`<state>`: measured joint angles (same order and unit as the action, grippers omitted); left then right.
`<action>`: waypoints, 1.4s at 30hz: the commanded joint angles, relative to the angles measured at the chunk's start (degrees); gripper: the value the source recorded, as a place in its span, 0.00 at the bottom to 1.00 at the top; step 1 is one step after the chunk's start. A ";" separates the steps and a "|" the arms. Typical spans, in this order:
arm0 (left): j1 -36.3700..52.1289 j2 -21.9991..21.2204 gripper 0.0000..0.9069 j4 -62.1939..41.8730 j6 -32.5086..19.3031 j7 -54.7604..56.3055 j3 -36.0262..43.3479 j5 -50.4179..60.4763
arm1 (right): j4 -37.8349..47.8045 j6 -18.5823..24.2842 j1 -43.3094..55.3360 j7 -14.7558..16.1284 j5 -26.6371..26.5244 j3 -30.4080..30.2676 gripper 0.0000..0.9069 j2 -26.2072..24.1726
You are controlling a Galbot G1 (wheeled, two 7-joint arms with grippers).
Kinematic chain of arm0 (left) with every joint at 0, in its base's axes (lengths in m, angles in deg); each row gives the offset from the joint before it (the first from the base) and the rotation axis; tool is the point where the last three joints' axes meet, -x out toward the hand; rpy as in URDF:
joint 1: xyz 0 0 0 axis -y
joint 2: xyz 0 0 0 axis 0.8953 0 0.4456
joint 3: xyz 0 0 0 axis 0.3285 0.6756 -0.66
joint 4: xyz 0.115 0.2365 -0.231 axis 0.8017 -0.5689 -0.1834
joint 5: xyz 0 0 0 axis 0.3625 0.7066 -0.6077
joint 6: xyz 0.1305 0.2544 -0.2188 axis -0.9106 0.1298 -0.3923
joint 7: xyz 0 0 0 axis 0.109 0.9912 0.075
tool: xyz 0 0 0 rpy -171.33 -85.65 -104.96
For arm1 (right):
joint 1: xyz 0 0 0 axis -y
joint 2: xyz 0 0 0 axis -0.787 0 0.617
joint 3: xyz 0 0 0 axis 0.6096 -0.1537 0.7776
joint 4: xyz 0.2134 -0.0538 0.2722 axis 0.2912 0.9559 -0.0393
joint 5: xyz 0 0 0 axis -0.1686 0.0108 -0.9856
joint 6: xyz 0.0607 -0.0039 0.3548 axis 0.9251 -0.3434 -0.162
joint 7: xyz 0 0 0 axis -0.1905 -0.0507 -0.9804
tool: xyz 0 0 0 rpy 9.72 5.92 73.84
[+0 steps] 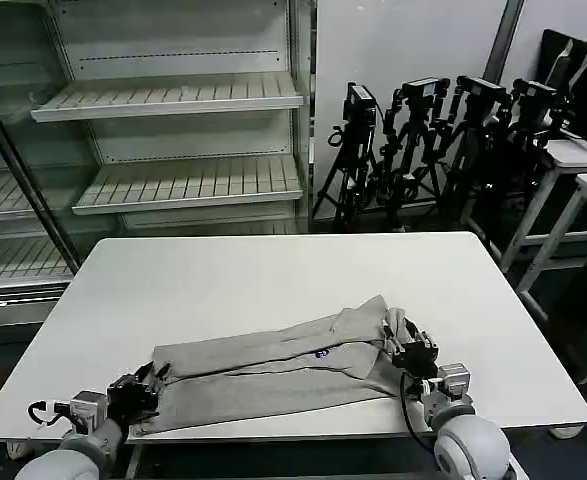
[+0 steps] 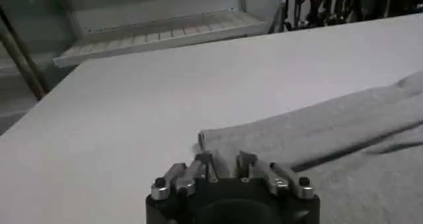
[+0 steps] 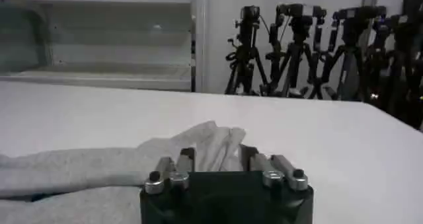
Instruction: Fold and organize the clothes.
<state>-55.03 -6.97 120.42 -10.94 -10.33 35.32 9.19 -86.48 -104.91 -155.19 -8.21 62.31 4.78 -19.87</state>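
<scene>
A light grey T-shirt [image 1: 273, 365] lies folded into a long strip across the front of the white table [image 1: 273, 265], with a small blue bit of its print [image 1: 321, 352] showing. My left gripper [image 1: 151, 385] is at the strip's left end, low on the table. In the left wrist view the left gripper [image 2: 225, 159] is open, with the T-shirt [image 2: 330, 133] edge just beyond its fingers. My right gripper [image 1: 405, 345] is at the right end. The right wrist view shows the right gripper [image 3: 217, 154] open at a bunched, raised fold of the T-shirt [image 3: 99, 166].
Bare tabletop extends behind the shirt to the far edge. Shelving racks [image 1: 173, 100] stand behind the table on the left, and black tripods [image 1: 423, 140] stand at the back right. White side tables [image 1: 578, 160] are at the far right.
</scene>
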 commanded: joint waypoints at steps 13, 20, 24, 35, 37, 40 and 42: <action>-6.16 -14.47 1.00 15.68 -1.08 -0.76 -13.98 -7.37 | -11.98 -3.59 3.86 0.05 4.99 -9.50 1.00 0.45; -8.33 -16.60 1.00 16.41 -0.90 -0.86 -15.03 -7.88 | -13.13 -1.91 -1.48 0.17 6.13 -5.80 1.00 1.19; -8.16 -17.86 1.00 16.61 -0.62 -0.44 -15.07 -9.32 | -13.86 -1.22 -4.08 0.36 6.21 -4.10 1.00 1.15; -8.21 -18.87 1.00 17.04 -1.83 -0.87 -13.74 -7.64 | -13.75 -0.03 -5.53 -0.04 6.43 -2.26 1.00 1.63; -8.26 -19.05 1.00 16.29 -2.44 -1.08 -13.37 -6.34 | -13.75 0.15 -5.83 -0.03 6.53 -2.02 1.00 1.81; -8.27 -19.25 1.00 14.09 -3.31 -1.05 -12.75 -6.20 | -14.02 0.30 -6.47 -0.07 6.64 -1.60 1.00 2.18; -8.14 -19.55 1.00 12.84 -3.91 -1.00 -12.19 -6.41 | -14.29 0.46 -7.06 -0.08 6.72 -1.23 1.00 2.30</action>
<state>-62.97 -25.11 136.17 -12.90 -11.30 22.20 2.08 -100.14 -104.95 -160.46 -8.21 68.70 2.63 -18.01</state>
